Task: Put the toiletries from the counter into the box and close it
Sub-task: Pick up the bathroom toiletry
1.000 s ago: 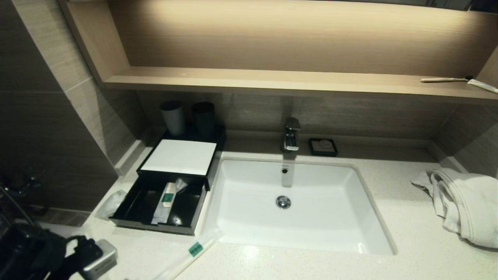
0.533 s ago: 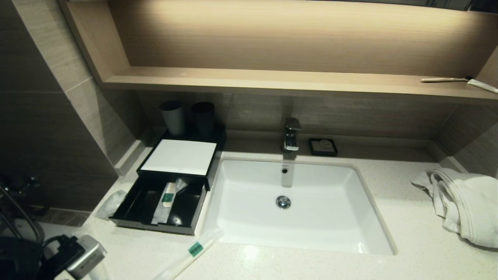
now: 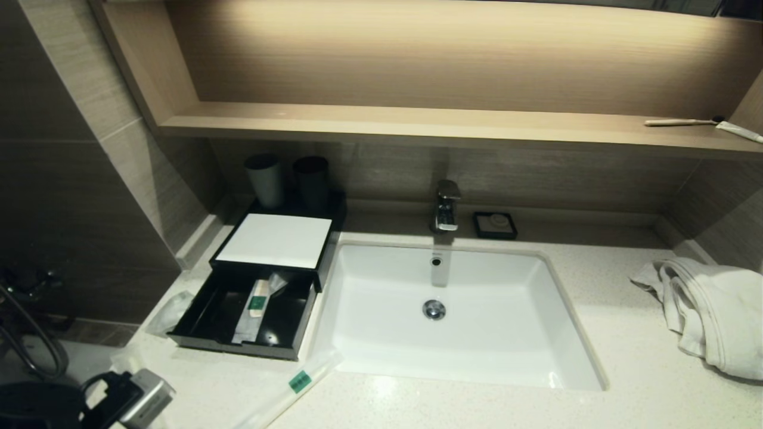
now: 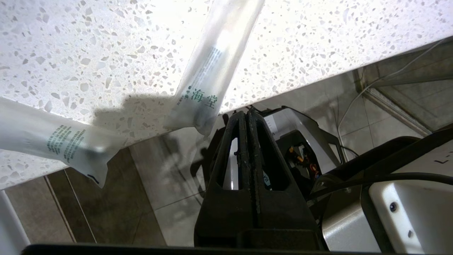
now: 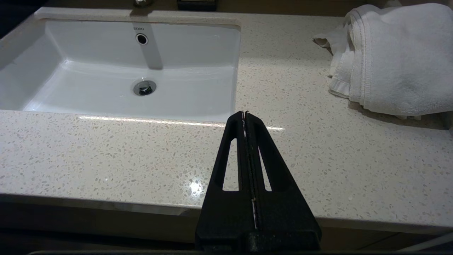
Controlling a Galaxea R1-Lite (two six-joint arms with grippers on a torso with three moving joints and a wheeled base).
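Note:
The black box [image 3: 197,341] stands left of the sink with its drawer pulled open; one packet [image 3: 257,301] lies inside. A long clear packet with a green label [image 3: 300,381] lies on the counter in front of the box, and another clear packet [image 3: 170,310] lies to the left of the box. In the left wrist view two clear packets [image 4: 208,67] [image 4: 53,141] overhang the counter's front edge. My left gripper [image 4: 246,114] is shut and empty, just off that edge beside the nearer packet. My right gripper [image 5: 245,114] is shut and empty over the counter in front of the sink.
The white sink [image 3: 453,357] sits in the middle with the faucet [image 3: 446,205] behind it. A white towel [image 3: 709,310] lies at the right. Two dark cups [image 3: 265,179] stand behind the box. A small black dish [image 3: 495,225] sits by the faucet.
My left arm has sunk lower at the bottom left corner, so less of it shows. Its wrist shifted left, then slightly back right. Nothing on the counter has moved.

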